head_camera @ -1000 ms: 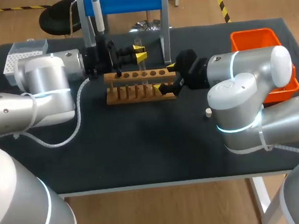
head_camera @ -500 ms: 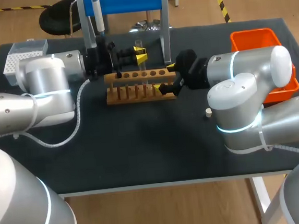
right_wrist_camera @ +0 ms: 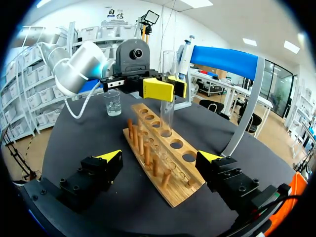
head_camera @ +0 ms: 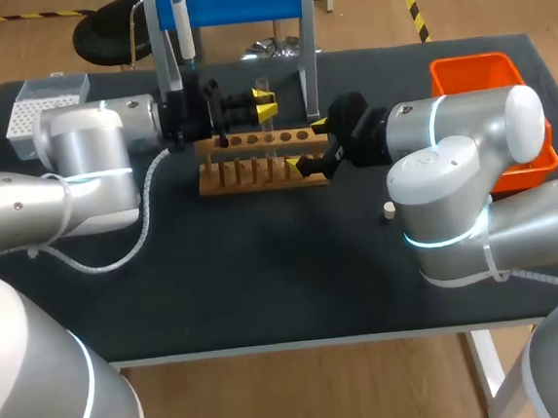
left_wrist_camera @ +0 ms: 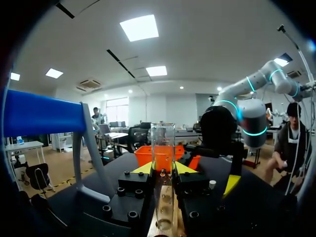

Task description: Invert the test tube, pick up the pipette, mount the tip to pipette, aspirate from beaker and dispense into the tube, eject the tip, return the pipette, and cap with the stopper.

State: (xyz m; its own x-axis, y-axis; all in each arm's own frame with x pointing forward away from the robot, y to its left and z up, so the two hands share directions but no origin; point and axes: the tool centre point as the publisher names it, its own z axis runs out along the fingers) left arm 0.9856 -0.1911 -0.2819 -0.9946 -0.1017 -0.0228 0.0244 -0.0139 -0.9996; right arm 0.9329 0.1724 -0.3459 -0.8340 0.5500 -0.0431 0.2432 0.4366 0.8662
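Note:
My left gripper point(head_camera: 263, 104) is shut on a clear glass test tube point(head_camera: 261, 81), which stands upright with its open end up. In the left wrist view the tube point(left_wrist_camera: 163, 148) sits between the yellow-tipped fingers point(left_wrist_camera: 142, 169), its bottom in a hole of the wooden rack point(left_wrist_camera: 165, 228). My right gripper point(head_camera: 308, 145) is open, its fingers on either side of the right end of the rack point(head_camera: 247, 173). The right wrist view shows the rack point(right_wrist_camera: 163, 153) lying between its open fingertips point(right_wrist_camera: 111, 156), without touching them. The pipette point(head_camera: 183, 22) hangs on the blue stand. A beaker point(right_wrist_camera: 112, 103) stands beyond the rack.
A white tip box point(head_camera: 40, 105) sits at the back left. An orange bin point(head_camera: 477, 74) is at the back right, partly behind my right arm. A small stopper point(head_camera: 389, 210) lies on the dark mat near my right arm. The blue stand's post point(head_camera: 309, 64) rises just behind the rack.
My left arm has edged slightly to the right with the tube in its grip. The right arm has not moved.

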